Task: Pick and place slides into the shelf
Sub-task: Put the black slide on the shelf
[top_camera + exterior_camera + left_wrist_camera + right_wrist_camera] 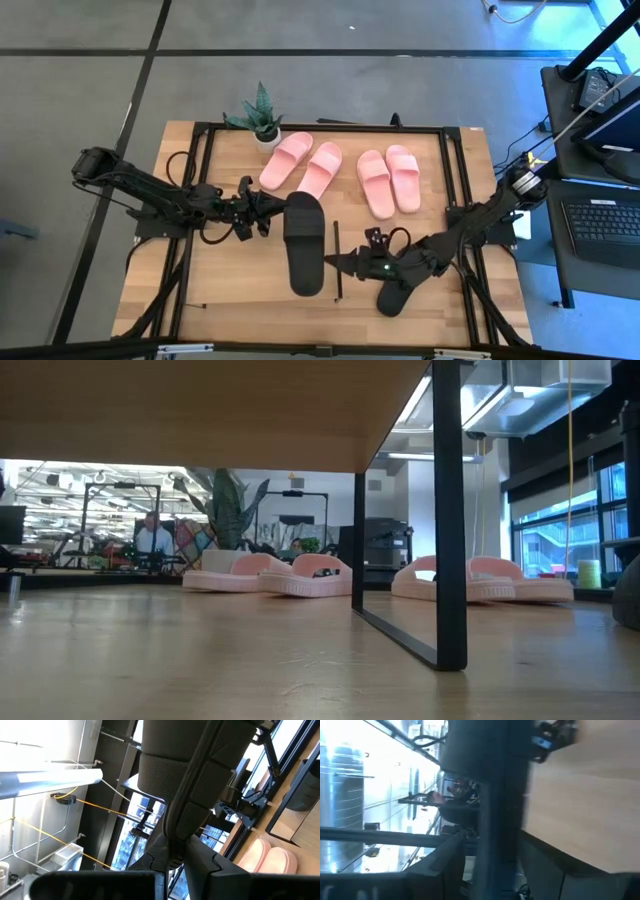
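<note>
My left gripper [266, 212] is shut on a black slide [305, 245], which stretches toward the table's near edge over the light-wood shelf [200, 410]. The shelf's thin black end frame [337, 258] stands just to the right of this slide. My right gripper [338, 263] points left across that frame at the held slide, its fingers apart with nothing between them. A second black slide [392, 296] lies under the right arm. Two pink pairs [302, 165] [390, 180] rest on their soles at the table's far side. My left gripper pinches the black slide between its two fingers at the left edge near its far end [172, 837]. The fingers come about level from the table's left. The slide [175, 775] reaches away from the fingers. I cannot tell whether its near end rests on the shelf board.
A small potted plant [262, 118] stands at the far edge beside the left pink pair. Black frame rails [455, 170] run along the table's sides. In the low view the shelf's black leg [450, 510] stands on the tabletop, with the pink slides [265, 573] beyond it.
</note>
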You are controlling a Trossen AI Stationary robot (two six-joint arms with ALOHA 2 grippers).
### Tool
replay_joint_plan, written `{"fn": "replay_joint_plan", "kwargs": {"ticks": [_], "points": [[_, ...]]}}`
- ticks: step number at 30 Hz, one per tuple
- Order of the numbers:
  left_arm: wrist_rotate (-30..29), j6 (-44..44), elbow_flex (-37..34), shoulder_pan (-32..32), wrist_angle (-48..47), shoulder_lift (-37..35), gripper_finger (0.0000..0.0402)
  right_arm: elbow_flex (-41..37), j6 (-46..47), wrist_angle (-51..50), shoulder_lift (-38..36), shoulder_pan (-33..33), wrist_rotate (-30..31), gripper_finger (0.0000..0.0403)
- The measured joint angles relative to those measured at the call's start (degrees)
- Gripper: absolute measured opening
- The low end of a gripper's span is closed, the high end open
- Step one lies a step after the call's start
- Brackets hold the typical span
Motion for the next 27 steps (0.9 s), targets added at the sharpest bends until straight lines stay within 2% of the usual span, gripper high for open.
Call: {"fn": "replay_joint_plan", "kwargs": {"ticks": [6, 22, 27], "points": [[0.1, 0.0, 0.0, 0.0, 0.0, 0.0, 0.0027, 2.2, -2.5, -0.2, 1.8, -0.3, -2.2, 0.0180], [-0.2, -0.1, 0.0, 0.0, -0.2, 0.0, 0.0035, 2.3, 1.2, -0.4, 3.7, -1.2, -8.1, 0.0180], [-2.3, -0.2, 0.0, 0.1, -0.2, 0.0, 0.0035, 2.3, 1.2, -0.3, 3.8, -1.1, -9.1, 0.0180]]}}
